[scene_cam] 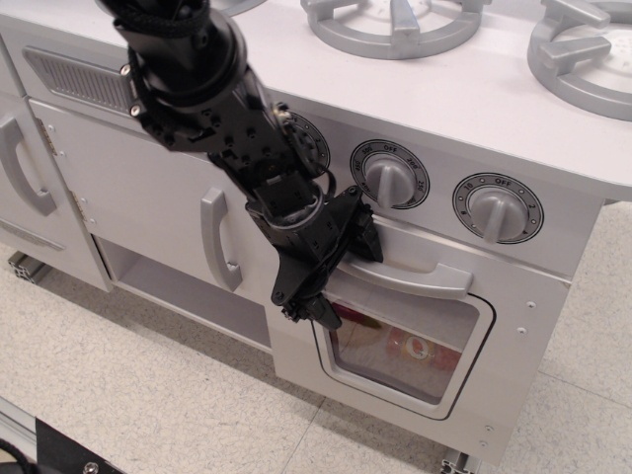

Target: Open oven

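Your pincer (334, 267) is spread wide and holds nothing: one fingertip sits up near the left end of the oven handle (410, 269), the other hangs lower against the left edge of the door window (400, 346). The oven (464, 326) fills the lower right of the view, under the three dials (390, 176), its door apparently shut flush with the front.

What matters for your next move is that the handle lies just to the right of the pincer, and its long axis runs across the door, tilted slightly down to the right in this view. The fingers straddle roughly the vertical line, so they cross that axis, which looks right for closing over the bar. Whether the upper finger already touches the handle, you cannot tell from here.

The arm (193, 74) comes down from the upper left, across the upper right corner of the plain cabinet door (148, 197), right of its vertical handle (219, 242), wrist bent toward the oven front.
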`<state>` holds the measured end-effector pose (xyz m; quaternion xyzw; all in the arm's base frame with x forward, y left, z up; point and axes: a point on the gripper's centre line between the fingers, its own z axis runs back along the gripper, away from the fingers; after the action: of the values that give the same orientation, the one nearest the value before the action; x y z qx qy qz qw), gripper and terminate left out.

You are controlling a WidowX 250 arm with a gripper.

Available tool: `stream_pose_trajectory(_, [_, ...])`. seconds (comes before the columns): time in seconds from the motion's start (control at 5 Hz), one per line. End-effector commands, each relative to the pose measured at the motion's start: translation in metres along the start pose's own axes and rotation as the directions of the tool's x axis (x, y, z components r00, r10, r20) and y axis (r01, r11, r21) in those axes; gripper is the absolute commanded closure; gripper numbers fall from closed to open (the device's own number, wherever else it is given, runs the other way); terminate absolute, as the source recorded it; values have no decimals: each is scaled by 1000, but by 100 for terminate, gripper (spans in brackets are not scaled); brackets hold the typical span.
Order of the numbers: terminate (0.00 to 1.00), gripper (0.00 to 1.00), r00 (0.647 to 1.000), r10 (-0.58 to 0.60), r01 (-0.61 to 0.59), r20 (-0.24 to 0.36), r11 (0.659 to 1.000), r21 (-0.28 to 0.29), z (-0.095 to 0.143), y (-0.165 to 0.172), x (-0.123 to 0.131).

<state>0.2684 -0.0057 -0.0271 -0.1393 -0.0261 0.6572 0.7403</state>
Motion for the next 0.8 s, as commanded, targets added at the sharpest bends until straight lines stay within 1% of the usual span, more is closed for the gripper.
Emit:
stream_pose_trajectory(0.0, [0, 0, 996, -94, 94, -5, 985, 143, 26, 30, -1])
stream_pose_trajectory(0.2, [0, 0, 994, -107, 110, -26, 965, 239, 41, 39, 0])
stream_pose_trajectory(0.4, [0, 0, 989, -140, 146, -43, 941, 306, 55, 46, 0])
stream_pose_trajectory(0.6, [0, 0, 973, -220, 228, -64, 907, 354, 77, 40, 5])
